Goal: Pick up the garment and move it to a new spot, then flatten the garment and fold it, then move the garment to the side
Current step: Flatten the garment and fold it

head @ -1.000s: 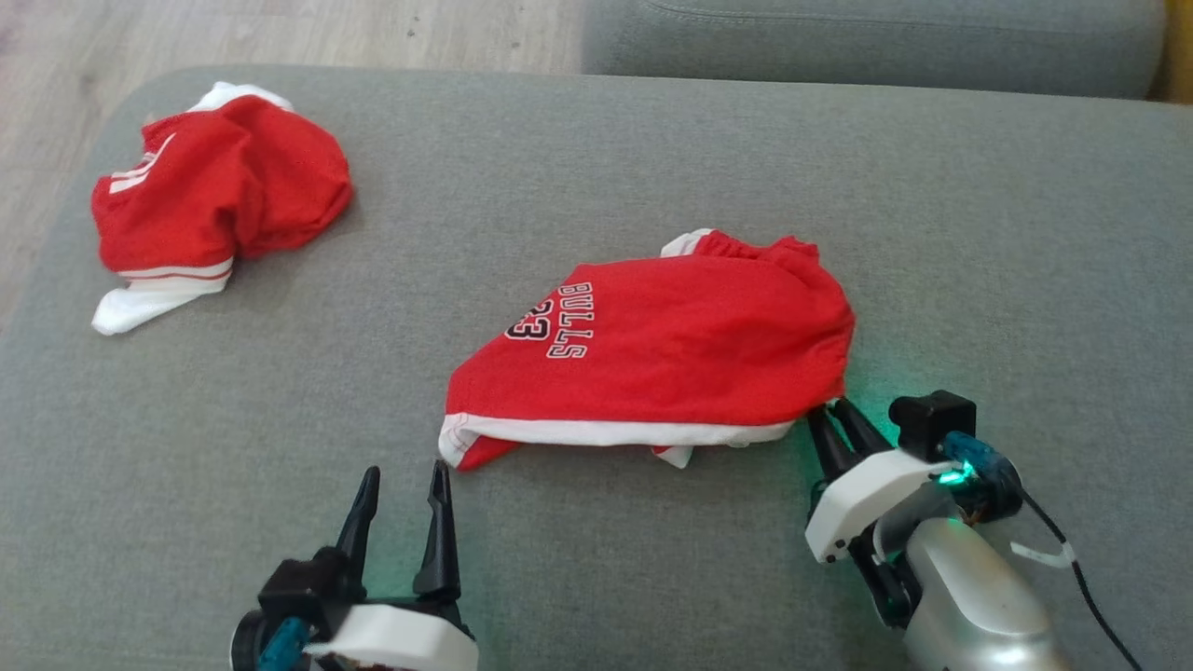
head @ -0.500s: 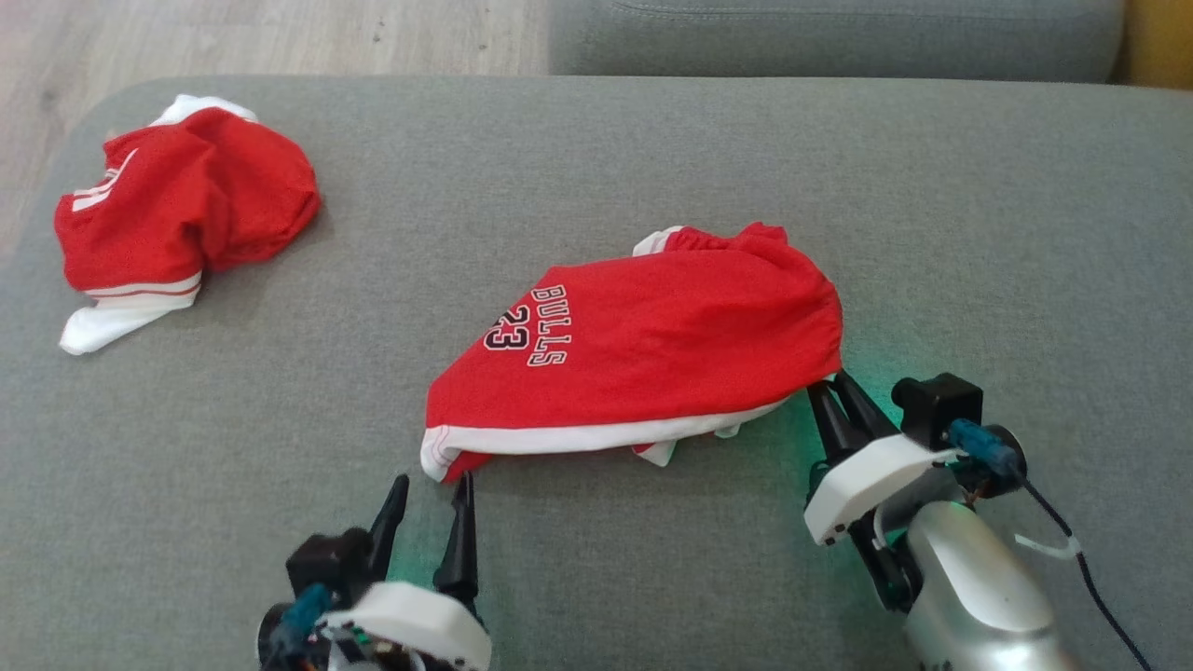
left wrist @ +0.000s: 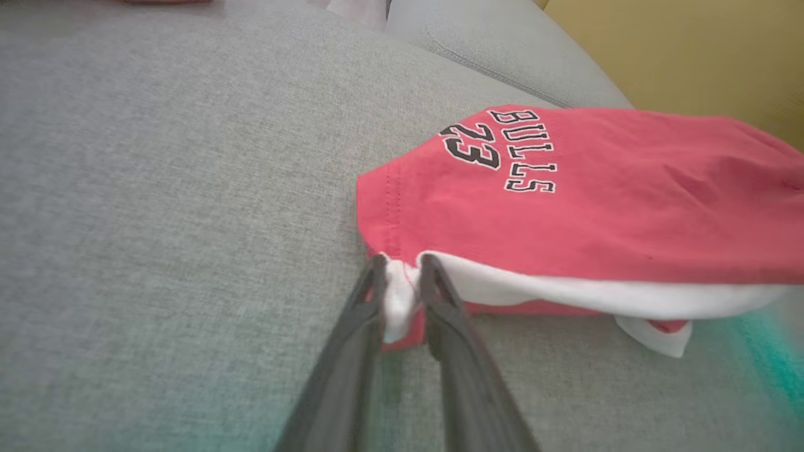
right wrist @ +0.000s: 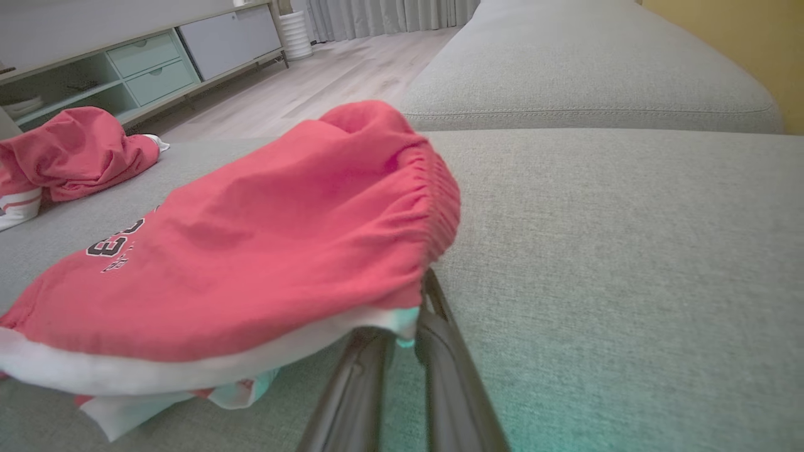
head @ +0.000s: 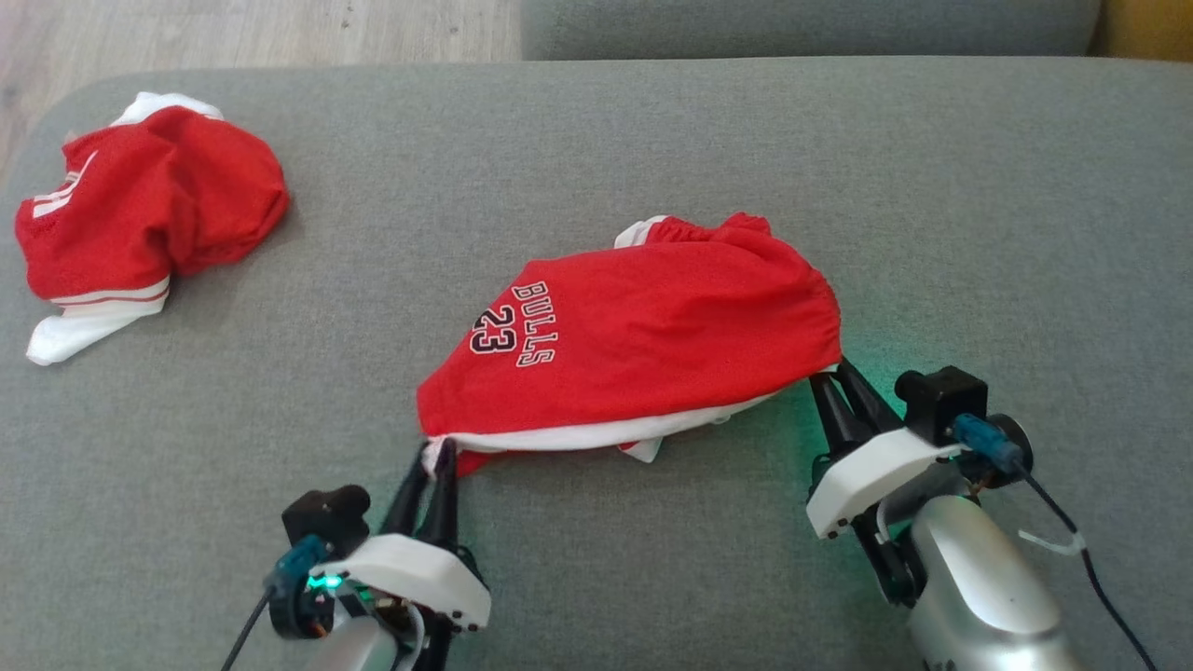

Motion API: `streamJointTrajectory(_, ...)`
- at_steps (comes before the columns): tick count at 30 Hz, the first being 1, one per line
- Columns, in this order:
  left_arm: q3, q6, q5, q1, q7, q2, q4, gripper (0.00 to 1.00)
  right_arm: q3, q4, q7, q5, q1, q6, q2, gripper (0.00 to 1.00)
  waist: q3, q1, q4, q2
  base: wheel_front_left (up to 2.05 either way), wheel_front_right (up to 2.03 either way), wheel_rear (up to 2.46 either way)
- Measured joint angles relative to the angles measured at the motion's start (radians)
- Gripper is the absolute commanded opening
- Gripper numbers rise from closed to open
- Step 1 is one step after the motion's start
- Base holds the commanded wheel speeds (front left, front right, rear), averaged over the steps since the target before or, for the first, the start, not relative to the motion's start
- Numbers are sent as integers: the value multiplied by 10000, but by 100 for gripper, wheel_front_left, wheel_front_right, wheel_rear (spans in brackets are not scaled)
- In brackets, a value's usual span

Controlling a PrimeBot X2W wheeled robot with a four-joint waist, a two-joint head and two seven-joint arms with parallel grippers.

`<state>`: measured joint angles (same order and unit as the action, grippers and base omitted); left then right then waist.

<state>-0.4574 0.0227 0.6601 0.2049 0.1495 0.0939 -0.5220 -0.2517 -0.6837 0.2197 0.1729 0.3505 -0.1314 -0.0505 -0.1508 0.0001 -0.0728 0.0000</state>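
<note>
The garment (head: 643, 335) is a pair of red shorts with white trim and "BULLS 23" print, lying crumpled mid-cushion on the grey sofa (head: 596, 140). My left gripper (head: 433, 452) is at its near left corner, fingers closed on the white hem. In the left wrist view the white corner of the garment (left wrist: 597, 201) is pinched between the two fingers of that gripper (left wrist: 402, 270). My right gripper (head: 834, 373) is at the garment's right end, shut on the edge under the elastic waistband. The right wrist view shows the garment's edge pinched at that gripper's fingertips.
A second red and white garment (head: 140, 205) lies bunched at the cushion's far left corner. Another grey cushion (head: 802, 23) sits behind, with wooden floor (head: 233, 33) at the back left. Bare grey fabric lies to the right of the shorts and in front of them.
My left gripper has moved forward to the hem corner and closed on it. My right gripper has closed on the waistband edge. The head camera has shifted, so the scene sits further left.
</note>
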Motion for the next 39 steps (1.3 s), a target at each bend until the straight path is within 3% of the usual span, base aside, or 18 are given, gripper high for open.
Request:
streamJointTrajectory(1,-12,-59,2,11,-2,-19,-46,16,25,48,0,0,-19,0,0,0,4,0,13,0,0,0,0)
streamJointTrajectory(2,-21,-65,2,15,-2,-36,-102,3,46,102,0,0,-48,0,0,0,11,0,22,0,0,0,0)
streamJointTrajectory(3,-25,-77,2,16,-2,-40,-150,0,65,136,0,0,-81,0,0,0,19,0,28,0,0,0,0)
streamJointTrajectory(13,-84,-140,-134,65,420,29,-71,0,280,493,-2,-86,-153,0,0,0,238,-1,46,0,0,0,0)
streamJointTrajectory(21,8,50,-662,265,736,566,1841,0,711,1787,0,-537,-160,0,0,0,775,-1,124,0,0,0,0)
streamJointTrajectory(25,75,307,-968,289,790,999,3417,0,819,3143,-401,-876,-250,0,-52,0,1185,-1,241,0,0,0,0)
streamJointTrajectory(33,395,673,-1496,1119,-182,1891,6753,0,1432,6972,-1881,-1181,-1034,0,-621,0,1786,-2,685,0,0,0,0)
streamJointTrajectory(39,422,729,-1634,2380,-1338,2268,8048,0,1674,9108,-3271,-1227,-1034,0,-943,0,1788,-2,1001,0,0,0,0)
